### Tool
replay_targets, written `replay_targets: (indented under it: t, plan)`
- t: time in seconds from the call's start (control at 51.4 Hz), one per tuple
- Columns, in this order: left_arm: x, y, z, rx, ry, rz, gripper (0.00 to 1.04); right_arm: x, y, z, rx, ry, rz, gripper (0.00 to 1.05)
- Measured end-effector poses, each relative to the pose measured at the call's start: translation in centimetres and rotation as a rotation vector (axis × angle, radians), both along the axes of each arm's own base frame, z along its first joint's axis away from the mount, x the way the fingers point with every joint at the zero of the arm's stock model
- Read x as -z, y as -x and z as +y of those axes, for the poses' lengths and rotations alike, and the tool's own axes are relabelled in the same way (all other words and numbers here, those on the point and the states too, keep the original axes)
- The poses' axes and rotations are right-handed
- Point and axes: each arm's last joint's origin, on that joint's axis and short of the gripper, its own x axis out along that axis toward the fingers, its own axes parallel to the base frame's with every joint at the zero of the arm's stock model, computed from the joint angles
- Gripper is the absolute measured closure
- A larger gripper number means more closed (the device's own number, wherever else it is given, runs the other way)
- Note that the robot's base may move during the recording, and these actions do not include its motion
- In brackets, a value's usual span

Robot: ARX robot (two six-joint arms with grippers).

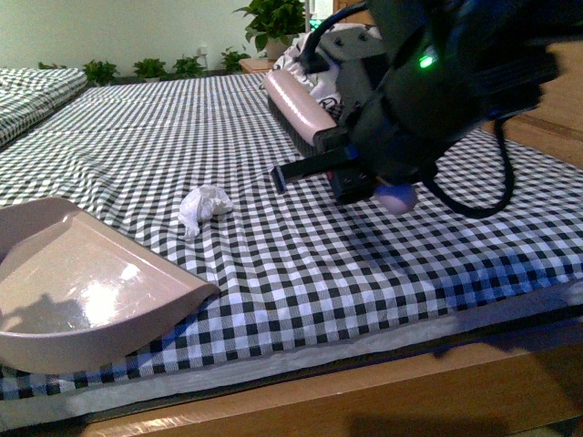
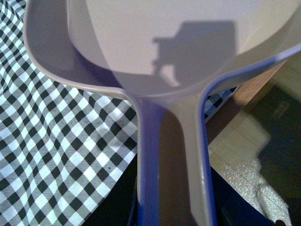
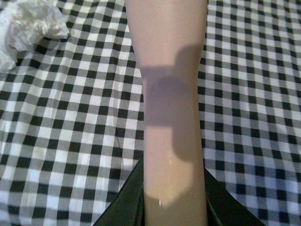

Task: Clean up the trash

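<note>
The small crumpled white paper wad (image 1: pixel 204 204) lies on the black-and-white checked cloth (image 1: pixel 364 264), just beyond the pale pink plastic dustpan (image 1: pixel 82 291). It looks feather-light, soft, easily swept from its side. Each arm carries a pink handle, and both hands are clenched.

Right arm (image 1: pixel 428 82): raised above the bed, wrist bent downward.
Right gripper (image 1: pixel 351 177): closed around a pink handle.
Left gripper: closed around the dustpan handle.
</note>
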Motion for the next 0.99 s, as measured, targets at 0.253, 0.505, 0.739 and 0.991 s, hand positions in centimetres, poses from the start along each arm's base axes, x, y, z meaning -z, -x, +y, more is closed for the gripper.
replay_targets:
  t: [0.253, 0.505, 0.739, 0.991]
  plan:
    - [0.0, 0.0, 0.0, 0.0, 0.0, 0.0, 0.79, 3.0, -3.8, 4.1, 0.013, 0.078, 0.065, 0.86]
    - [0.0, 0.0, 0.0, 0.0, 0.0, 0.0, 0.79, 5.0, -5.0, 6.4, -0.005, 0.143, 0.12, 0.86]
    - [0.0, 0.0, 0.0, 0.001, -0.001, 0.0, 0.79, 4.9, -3.6, 7.9, -0.184, 0.141, 0.285, 0.86]
    - [0.0, 0.0, 0.0, 0.001, -0.001, 0.0, 0.79, 1.3, -0.1, 7.0, -0.559, 0.018, 0.418, 0.86]
